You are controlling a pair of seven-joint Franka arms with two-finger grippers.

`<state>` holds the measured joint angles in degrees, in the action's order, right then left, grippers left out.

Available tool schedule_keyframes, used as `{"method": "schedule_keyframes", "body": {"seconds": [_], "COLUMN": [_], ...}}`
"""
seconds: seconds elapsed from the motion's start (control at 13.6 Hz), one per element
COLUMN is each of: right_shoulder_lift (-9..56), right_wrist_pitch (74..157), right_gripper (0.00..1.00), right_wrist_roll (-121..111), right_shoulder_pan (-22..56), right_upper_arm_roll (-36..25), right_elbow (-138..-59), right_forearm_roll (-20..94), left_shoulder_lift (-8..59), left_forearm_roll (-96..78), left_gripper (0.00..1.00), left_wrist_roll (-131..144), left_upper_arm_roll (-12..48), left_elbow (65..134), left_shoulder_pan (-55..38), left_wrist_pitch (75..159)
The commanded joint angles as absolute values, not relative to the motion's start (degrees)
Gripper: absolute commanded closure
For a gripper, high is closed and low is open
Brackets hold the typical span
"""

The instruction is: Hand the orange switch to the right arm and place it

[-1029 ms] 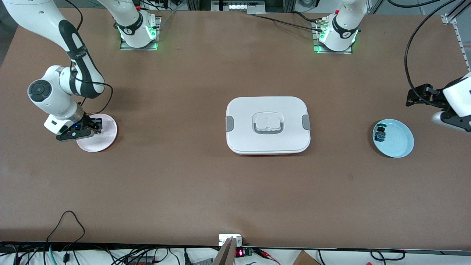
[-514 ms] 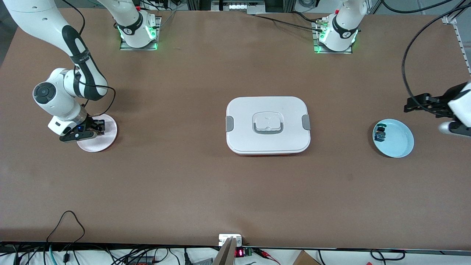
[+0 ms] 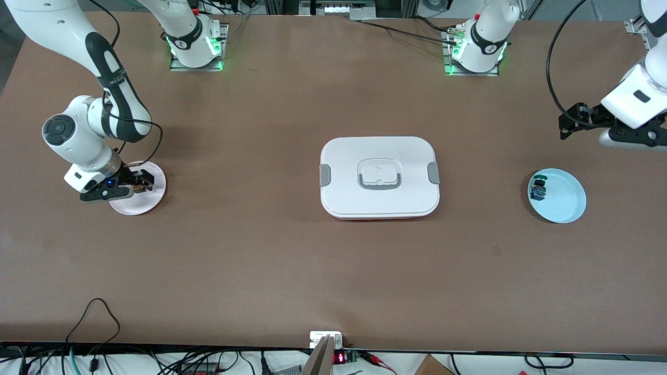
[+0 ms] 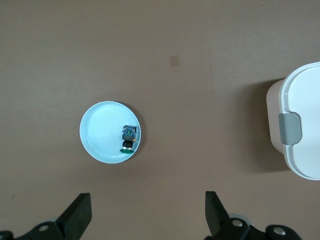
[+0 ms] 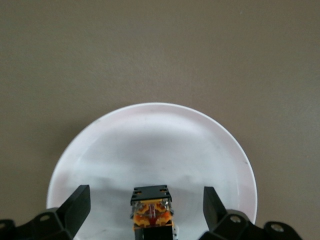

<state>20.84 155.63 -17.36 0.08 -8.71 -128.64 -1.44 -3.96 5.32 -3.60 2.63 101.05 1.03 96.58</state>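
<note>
The right claw (image 3: 139, 182) is low over the pink plate (image 3: 151, 200), fingers apart, with the orange switch (image 5: 151, 212) between them on the plate. The left claw (image 3: 568, 124) waits wide apart, up over the desk (image 3: 333, 271) near the blue plate (image 3: 568, 200).

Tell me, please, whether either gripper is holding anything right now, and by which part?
Nothing is held. The right gripper stands open around the small orange-and-black push-button switch resting on the pink round plate; the left gripper is open and empty.

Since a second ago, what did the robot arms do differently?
The right gripper opened and let go of the orange switch, now sitting on the pink plate. The left gripper, open, slid back from the blue plate. The white box and blue switch stayed put.
</note>
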Motion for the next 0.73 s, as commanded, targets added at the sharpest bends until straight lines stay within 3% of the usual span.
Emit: {"method": "schedule_keyframes", "body": {"seconds": [0.0,0.29,0.66], "right_shoulder_lift": [15.0,6.8,2.1], "right_wrist_pitch": [147.5,133.5,107.4], "right_gripper": [0.00,0.00,0.00], "right_wrist_roll": [-13.5,-11.5,-7.3], "right_shoulder_pan": [0.2,0.7,4.1], "right_upper_arm_roll": [-6.2,-4.0,-4.0], "right_elbow": [-126.6,-121.7,-106.0], "right_forearm_roll": [-0.7,-0.6,-0.6], "left_shoulder_lift": [-4.7,-2.3,-2.3], "left_forearm_roll": [3.7,-5.3,-0.3], "left_gripper": [0.00,0.00,0.00], "left_wrist_roll": [0.8,0.7,0.8], "left_upper_arm_roll": [1.1,1.2,1.7], "left_elbow": [102.1,99.7,99.5], "left_shoulder_pan": [-0.3,2.2,2.0], "left_wrist_pitch": [94.3,93.3,92.8]}}
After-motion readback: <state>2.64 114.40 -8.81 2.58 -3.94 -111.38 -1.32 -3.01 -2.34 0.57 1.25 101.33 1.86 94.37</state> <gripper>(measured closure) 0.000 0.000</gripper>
